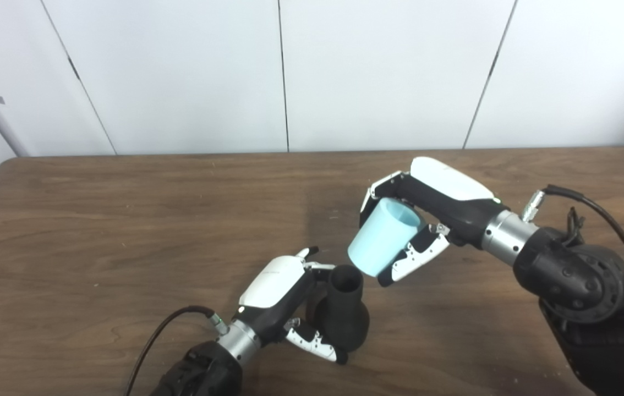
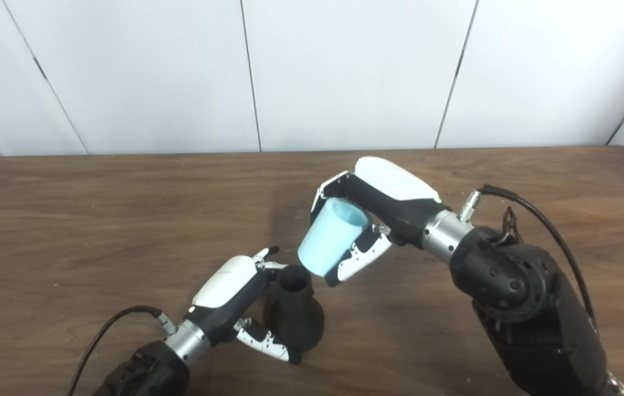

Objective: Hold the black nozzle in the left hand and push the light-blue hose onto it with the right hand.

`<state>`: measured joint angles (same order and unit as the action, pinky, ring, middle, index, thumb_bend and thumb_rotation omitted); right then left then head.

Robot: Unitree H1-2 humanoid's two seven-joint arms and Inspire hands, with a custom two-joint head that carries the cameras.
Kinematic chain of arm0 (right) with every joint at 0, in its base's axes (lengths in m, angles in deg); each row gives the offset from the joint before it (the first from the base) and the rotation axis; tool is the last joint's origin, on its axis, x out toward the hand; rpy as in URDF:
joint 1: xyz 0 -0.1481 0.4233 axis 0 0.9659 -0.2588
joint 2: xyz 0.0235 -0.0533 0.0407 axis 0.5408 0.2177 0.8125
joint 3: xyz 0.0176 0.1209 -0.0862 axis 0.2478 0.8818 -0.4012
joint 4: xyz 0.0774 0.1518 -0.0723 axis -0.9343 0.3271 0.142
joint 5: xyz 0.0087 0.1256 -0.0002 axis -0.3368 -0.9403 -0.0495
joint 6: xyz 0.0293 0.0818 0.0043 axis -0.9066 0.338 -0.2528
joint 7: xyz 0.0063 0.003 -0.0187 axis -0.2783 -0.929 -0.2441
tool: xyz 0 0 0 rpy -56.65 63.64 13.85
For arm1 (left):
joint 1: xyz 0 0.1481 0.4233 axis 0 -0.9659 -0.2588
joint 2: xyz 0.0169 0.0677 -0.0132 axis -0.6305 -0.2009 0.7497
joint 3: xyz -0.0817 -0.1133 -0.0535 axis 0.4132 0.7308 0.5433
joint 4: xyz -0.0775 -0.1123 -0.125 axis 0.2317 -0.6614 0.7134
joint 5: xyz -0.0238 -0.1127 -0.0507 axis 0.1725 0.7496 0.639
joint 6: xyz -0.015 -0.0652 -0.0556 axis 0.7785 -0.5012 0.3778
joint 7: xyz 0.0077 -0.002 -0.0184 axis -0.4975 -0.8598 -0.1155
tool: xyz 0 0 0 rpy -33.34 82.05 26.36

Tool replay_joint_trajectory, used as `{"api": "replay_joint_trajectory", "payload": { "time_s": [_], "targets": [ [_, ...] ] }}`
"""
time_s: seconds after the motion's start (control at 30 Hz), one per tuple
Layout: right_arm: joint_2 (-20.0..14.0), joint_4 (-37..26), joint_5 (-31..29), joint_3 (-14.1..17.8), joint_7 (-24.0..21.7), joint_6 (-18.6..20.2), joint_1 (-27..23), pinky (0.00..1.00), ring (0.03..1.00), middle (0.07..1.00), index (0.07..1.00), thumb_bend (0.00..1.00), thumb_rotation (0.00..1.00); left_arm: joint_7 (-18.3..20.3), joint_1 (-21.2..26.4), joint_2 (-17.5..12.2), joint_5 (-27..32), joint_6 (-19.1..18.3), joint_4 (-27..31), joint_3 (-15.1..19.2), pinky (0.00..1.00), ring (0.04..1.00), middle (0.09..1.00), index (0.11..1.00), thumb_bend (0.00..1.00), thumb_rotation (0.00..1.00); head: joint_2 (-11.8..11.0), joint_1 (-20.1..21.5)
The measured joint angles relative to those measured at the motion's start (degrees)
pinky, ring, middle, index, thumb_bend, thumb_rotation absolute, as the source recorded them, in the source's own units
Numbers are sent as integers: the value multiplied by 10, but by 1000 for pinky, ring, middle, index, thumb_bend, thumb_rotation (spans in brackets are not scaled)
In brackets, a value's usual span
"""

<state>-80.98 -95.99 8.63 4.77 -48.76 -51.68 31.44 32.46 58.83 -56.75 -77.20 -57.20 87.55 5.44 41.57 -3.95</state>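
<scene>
Gripping the black nozzle (image 1: 341, 314) in our left hand (image 1: 282, 300) above the brown wooden tabletop (image 1: 125, 231), we clasp the light-blue hose (image 1: 382, 237) in our right hand (image 1: 427, 212), just beside it; white wall panels (image 1: 180, 71) behind.

A narrow gap separates the light-blue hose (image 1: 382, 236) from the black nozzle (image 1: 345, 308) mouth, seemingly unobstructed; the left hand (image 1: 284, 300) crowds the nozzle's left flank; bare table (image 1: 125, 220) lies open elsewhere.

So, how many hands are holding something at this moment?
2. The left hand grips the black nozzle near the table's front edge. The right hand holds the light-blue hose tilted just above the nozzle's opening.
</scene>
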Motion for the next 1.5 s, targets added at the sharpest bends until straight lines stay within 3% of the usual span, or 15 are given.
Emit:
{"api": "replay_joint_trajectory", "payload": {
  "time_s": [0.3,0.77,1.1,1.5],
  "targets": [
    [3,0,-21,29,-41,1,0,310,431,489,490,500,0,2,0,2,0,-7,2,-1,1000,727,478,490,523,0,4,-4],
    [50,2,-9,87,-115,1,-5,307,433,490,493,500,0,2,5,2,-8,-9,1,-4,1000,717,487,485,523,0,3,-5],
    [70,2,-2,83,-108,1,23,307,432,484,497,500,0,2,6,5,-10,-11,1,-6,1000,720,489,485,523,0,7,-10],
    [80,2,10,47,-73,2,34,308,431,492,498,499,0,2,8,4,-11,-13,1,-7,1000,716,495,482,523,0,9,-15]
  ]
}}
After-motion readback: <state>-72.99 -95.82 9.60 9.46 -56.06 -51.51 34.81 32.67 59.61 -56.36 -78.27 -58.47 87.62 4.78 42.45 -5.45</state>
